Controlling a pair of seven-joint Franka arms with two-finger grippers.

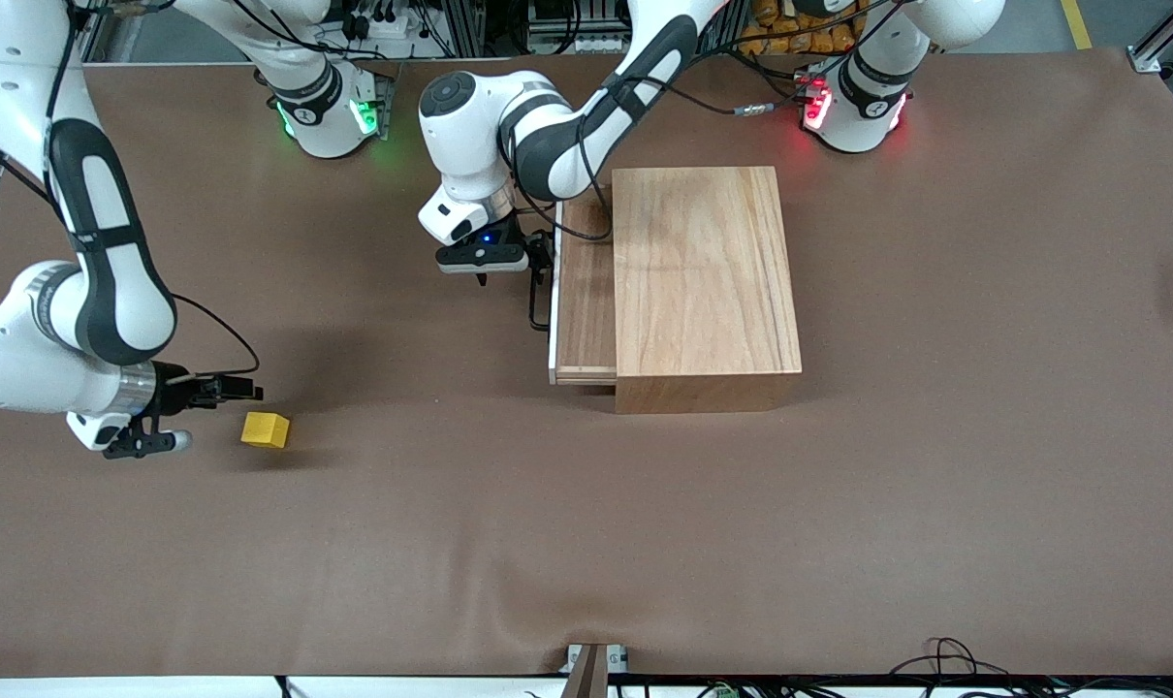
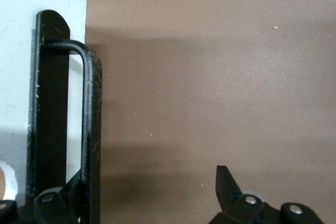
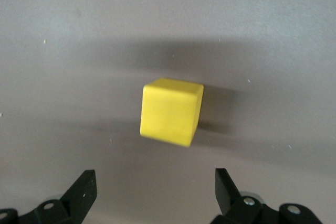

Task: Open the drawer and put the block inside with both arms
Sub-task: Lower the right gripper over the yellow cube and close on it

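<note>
The drawer point(image 1: 586, 291) stands part-way out of the wooden box point(image 1: 705, 281), its pale front panel facing the right arm's end of the desk point(image 1: 935, 485); the left gripper point(image 1: 540, 254) is at the black bar handle point(image 2: 90, 129), fingers spread, one finger tucked by the bar and the other well clear, so it grips nothing. To finish the opening well, I judge the left gripper should close squarely on the handle and draw straight along the slide, toward 9 o'clock in the front view; any sideways pull might jam the tray.

The block point(image 1: 265, 429) lies on the bare desk at about 8 o'clock from the drawer, well apart from it; the right gripper point(image 1: 208, 412) hangs just beside it, fingers wide open and empty, the cube centred ahead of them in the right wrist view. It should descend level so both pads meet opposite faces.

Nothing lies between block and drawer; the left arm itself, over the drawer's front, looks the likeliest obstruction when the block is carried in.
</note>
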